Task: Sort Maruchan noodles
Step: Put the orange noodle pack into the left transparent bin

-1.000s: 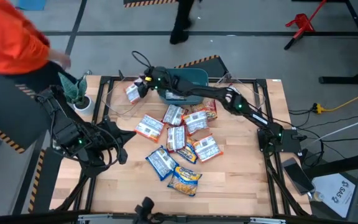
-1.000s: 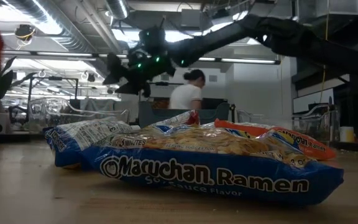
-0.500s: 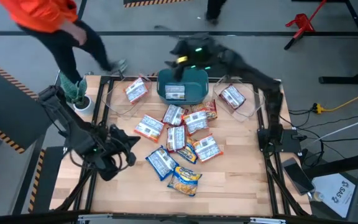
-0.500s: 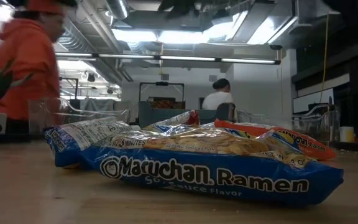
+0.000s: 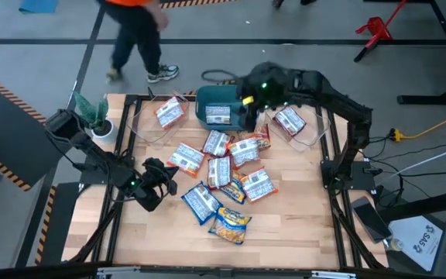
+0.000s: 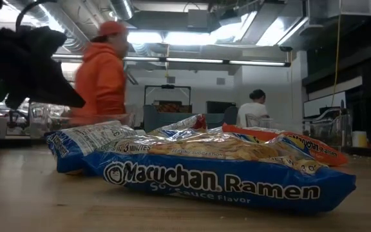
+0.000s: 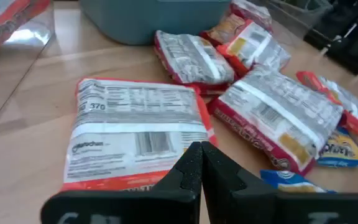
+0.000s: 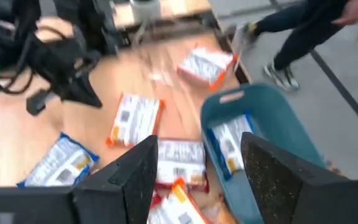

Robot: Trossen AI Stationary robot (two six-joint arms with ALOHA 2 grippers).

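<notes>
Above teal bin [image 5: 227, 108], right gripper [image 8: 194, 165] jaws part open, empty

Setting: an industrial robotics lab or workshop. Evidence recorded: a wooden worktable [image 5: 293, 225] on a black metal frame stood on a grey concrete floor [image 5: 45, 31] marked with orange-and-black hazard tape [image 5: 6, 167]. Exposed ceiling ducting [image 6: 85, 32] and fluorescent strip lights [image 6: 192, 61] ran overhead. A yellow cable [image 5: 432, 130] trailed across the floor beside a red stand [image 5: 378, 29]. A person in an orange hoodie [image 6: 102, 80] walked past; another person in a white shirt [image 6: 253, 113] stood farther back among equipment.
</notes>
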